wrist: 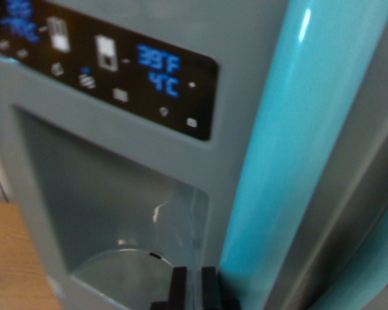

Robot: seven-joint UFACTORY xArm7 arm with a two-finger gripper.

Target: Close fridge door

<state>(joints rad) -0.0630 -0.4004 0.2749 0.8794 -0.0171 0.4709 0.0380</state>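
The black glossy control panel [110, 64] on the grey fridge door [149, 168] shows blue digits "39°F" and "4°C"; the small icons are too blurred to read. Below it sits the recessed dispenser niche [116, 213]. The fridge door fills the view, with a shiny turquoise vertical handle [278, 155] at the wrist view's right. The black claw [194, 287] shows only two fingertips at the bottom edge, slightly apart, pinching nothing.

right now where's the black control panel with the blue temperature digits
In the wrist view, the black control panel with blue digits runs across the upper left of the grey fridge door, directly above the recessed dispenser alcove and left of the glossy turquoise handle.
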